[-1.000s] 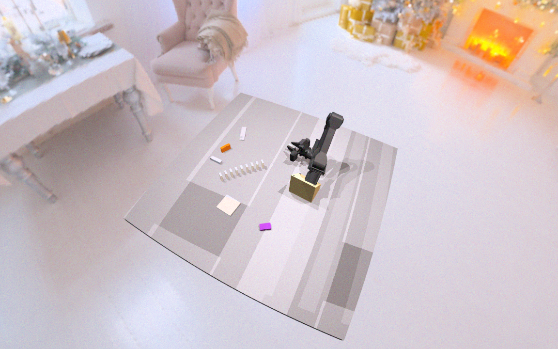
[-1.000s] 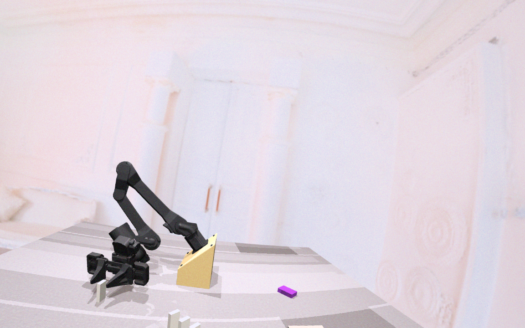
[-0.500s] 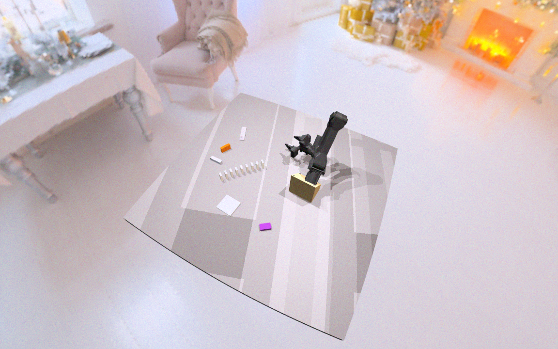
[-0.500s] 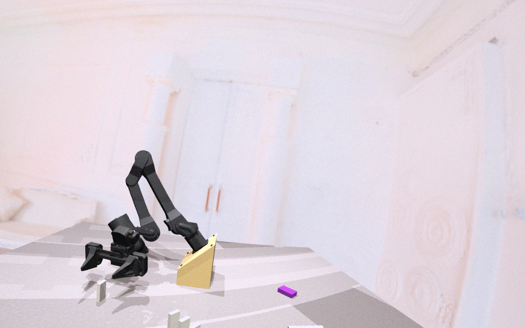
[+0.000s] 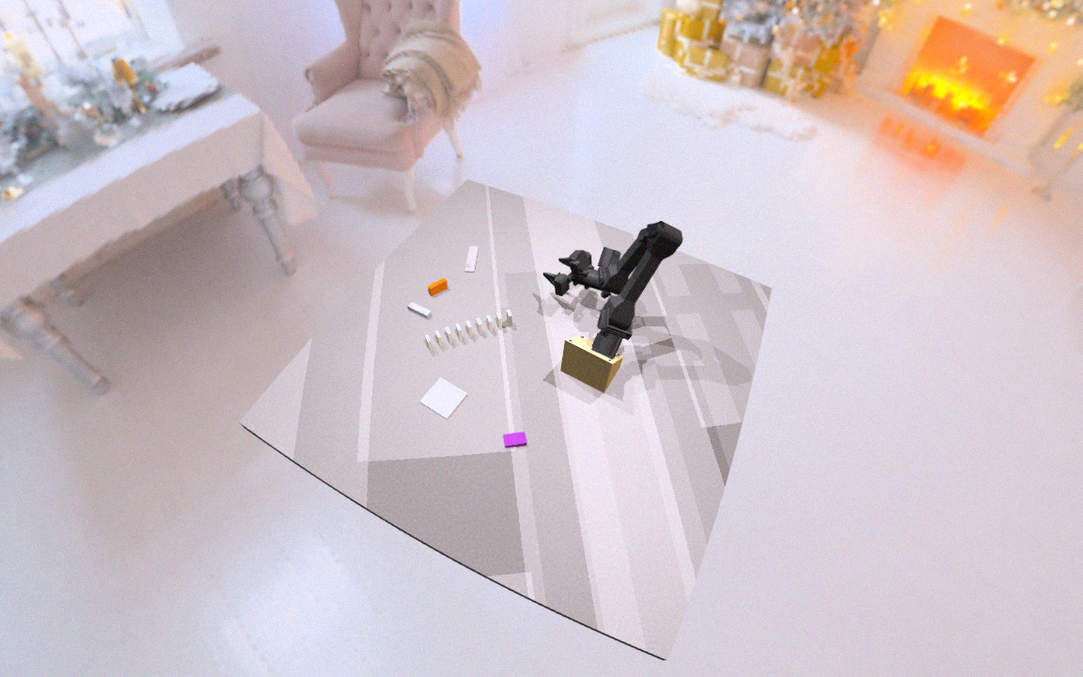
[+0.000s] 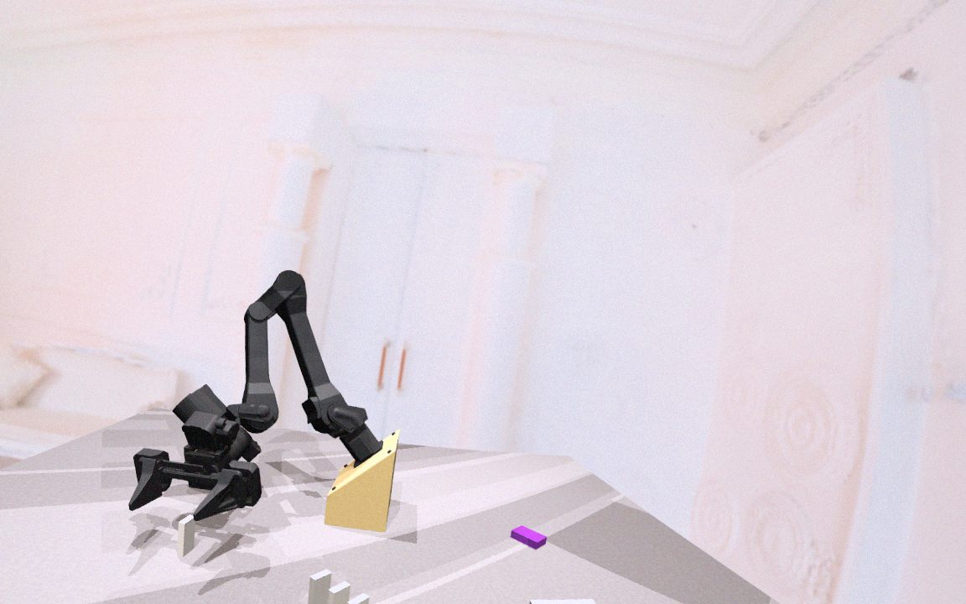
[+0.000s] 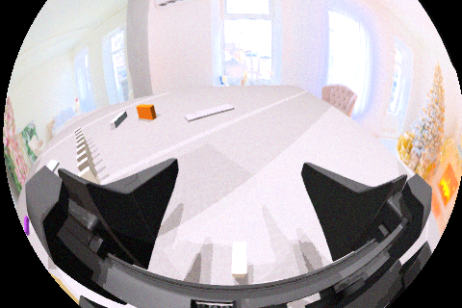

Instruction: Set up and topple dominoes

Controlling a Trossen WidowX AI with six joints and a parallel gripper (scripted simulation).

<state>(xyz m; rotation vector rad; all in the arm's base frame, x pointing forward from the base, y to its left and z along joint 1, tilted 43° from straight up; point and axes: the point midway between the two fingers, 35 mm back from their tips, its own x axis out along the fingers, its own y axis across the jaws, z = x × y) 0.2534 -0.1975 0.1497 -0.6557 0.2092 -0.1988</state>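
Observation:
A row of several white dominoes (image 5: 469,329) (image 6: 318,588) (image 7: 88,173) stands upright. A single off-white domino (image 6: 185,535) (image 7: 239,257) stands apart from the row, upright in the exterior view; in the top view it does not show, probably hidden by the gripper. My gripper (image 5: 551,266) (image 6: 163,513) (image 7: 243,168) is wide open and empty. Its fingers are above the table near the single domino and do not touch it in view. A small white bar (image 5: 419,309) (image 7: 118,119) lies beyond the row; whether it is a domino I cannot tell.
An orange block (image 5: 437,287) (image 7: 146,112) and a flat white strip (image 5: 471,258) (image 7: 209,113) lie on the far side of the row. A white square (image 5: 444,398) and a purple block (image 5: 514,439) (image 6: 528,537) lie on the other side. The arm stands on a yellow wedge base (image 5: 589,365) (image 6: 360,502).

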